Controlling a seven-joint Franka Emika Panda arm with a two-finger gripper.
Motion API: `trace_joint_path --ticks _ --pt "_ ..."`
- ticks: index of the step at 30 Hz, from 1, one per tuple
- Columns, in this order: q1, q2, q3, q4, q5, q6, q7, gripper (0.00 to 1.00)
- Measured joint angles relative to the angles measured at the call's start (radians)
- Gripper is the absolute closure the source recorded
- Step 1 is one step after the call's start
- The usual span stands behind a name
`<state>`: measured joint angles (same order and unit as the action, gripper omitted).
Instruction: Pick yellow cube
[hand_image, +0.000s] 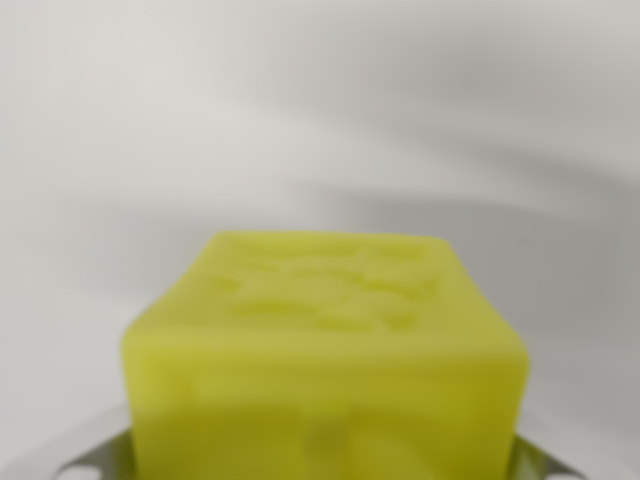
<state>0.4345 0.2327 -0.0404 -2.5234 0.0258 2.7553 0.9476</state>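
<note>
Cube, yellow and blurred by closeness, filled the lower middle of the wrist view, the yellow cube (325, 360) sitting directly in front of the camera with its embossed top face turned upward. Pale metal parts of the end effector (320, 465) showed at the bottom corners, flanking the block on the wrist view's left and right; whether the fingers were clamped on it or merely standing beside it could not be told, as their tips lay out of frame. Behind it spread a plain grey-white surface (300, 110), soft with shadow. The grasp stage appeared to be in hand. The next move likely called for a confirmed squeeze and a straight, steady lift.
</note>
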Motion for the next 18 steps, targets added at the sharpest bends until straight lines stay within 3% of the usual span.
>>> trace_joint_path --ticks 18 --pt "-0.003 -0.124 0.0 -0.006 -0.016 -0.119 0.011 1.0"
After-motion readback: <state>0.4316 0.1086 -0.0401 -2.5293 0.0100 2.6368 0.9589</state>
